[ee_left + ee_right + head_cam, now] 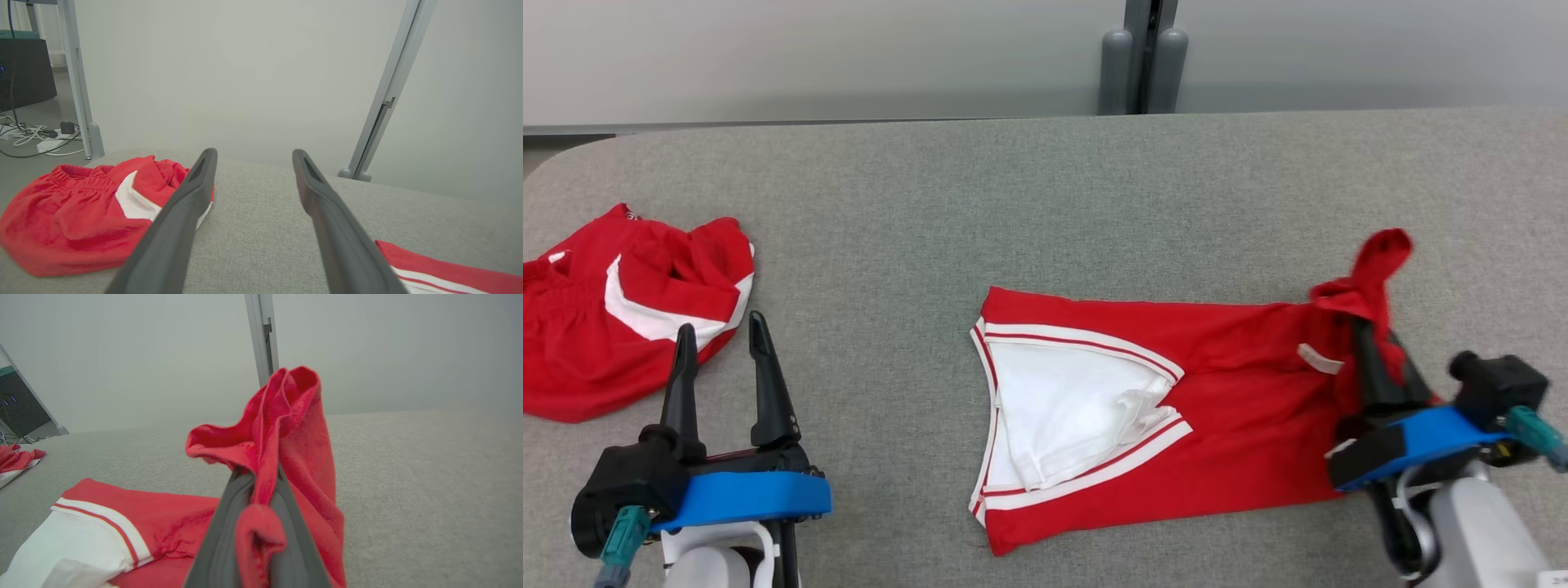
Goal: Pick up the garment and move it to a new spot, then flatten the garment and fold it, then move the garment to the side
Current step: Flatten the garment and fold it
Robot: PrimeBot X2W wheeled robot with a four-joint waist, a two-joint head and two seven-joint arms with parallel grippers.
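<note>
Lying far left, red heap (629,318): crumpled, white panel, near the left fingers.
Left gripper (722,327): spread wide, empty, pointing up-table.
Table (1045,188): grey woven cloth.
Garment (1241,408): red jersey with white striped trim, flat mid-table, its right end bunched upward.
Right gripper (1368,343): clamped tight on that bunched end, forearm low at the table's near edge.

On the table (1045,188), the garment (1241,408) lies centre-right in the head view, with the shorts (572,359) at the left edge, well apart. The left gripper (721,331) sits lower left, just beside the shorts. The right gripper (1364,327) is at the garment's right end. A post (1141,57) stands behind the table, top centre.
</note>
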